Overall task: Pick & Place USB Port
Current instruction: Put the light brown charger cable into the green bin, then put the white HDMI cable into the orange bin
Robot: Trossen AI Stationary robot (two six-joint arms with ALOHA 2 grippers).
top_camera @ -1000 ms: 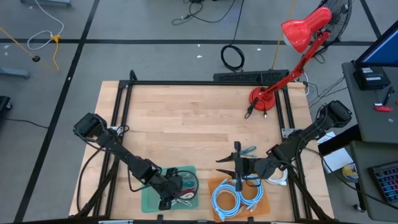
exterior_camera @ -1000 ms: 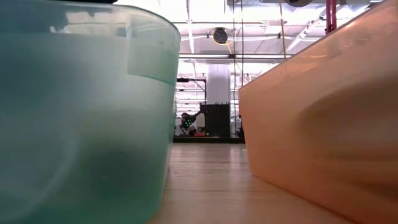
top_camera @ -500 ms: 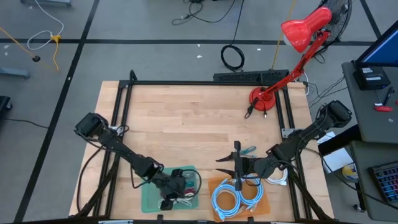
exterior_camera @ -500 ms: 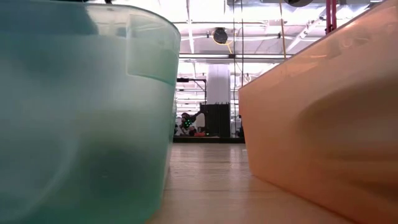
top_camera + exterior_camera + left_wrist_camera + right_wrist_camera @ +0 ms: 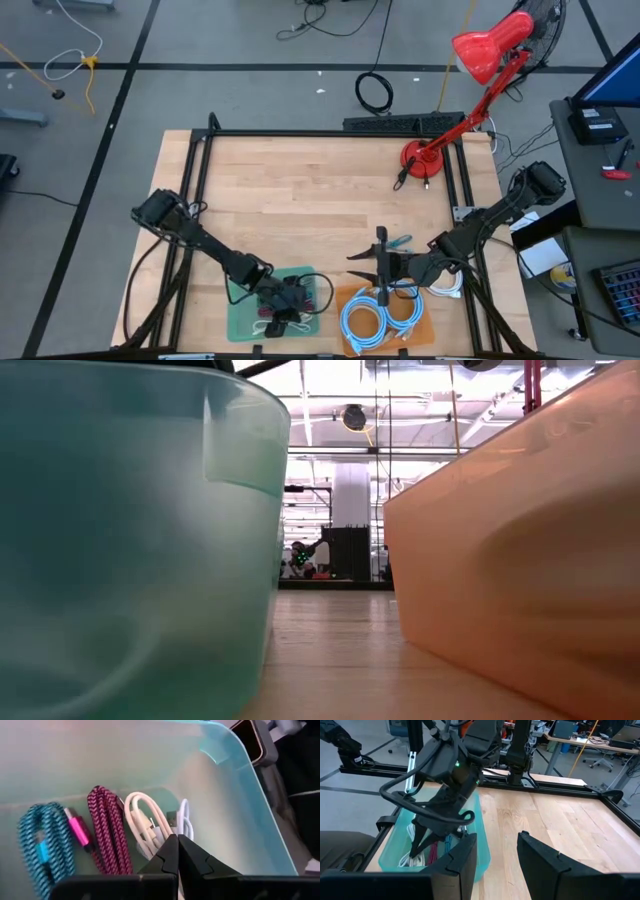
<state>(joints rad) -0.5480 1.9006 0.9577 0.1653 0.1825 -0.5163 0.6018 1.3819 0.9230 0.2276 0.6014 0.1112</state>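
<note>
High view shows the wooden table [image 5: 320,200] with a teal bin [image 5: 245,315] and an orange bin [image 5: 428,330] side by side at its near edge. The left arm reaches down into the teal bin; the right arm waits over the orange bin, which holds coiled pale blue cables [image 5: 380,318].

Left gripper [image 5: 178,851]: fingers pressed together, tips down among the loops of the white USB cable [image 5: 150,820] on the bin floor. Whether any strand is actually caught between them cannot be told. Beside it lie a magenta braided cable [image 5: 107,827] and a blue braided cable [image 5: 42,845].

Right gripper [image 5: 495,855]: fingers spread, nothing between them.

Risks, as judged: the tips may have closed on nothing, so a lift comes up empty; or a single loop snags and drags neighbouring cables out.
</note>
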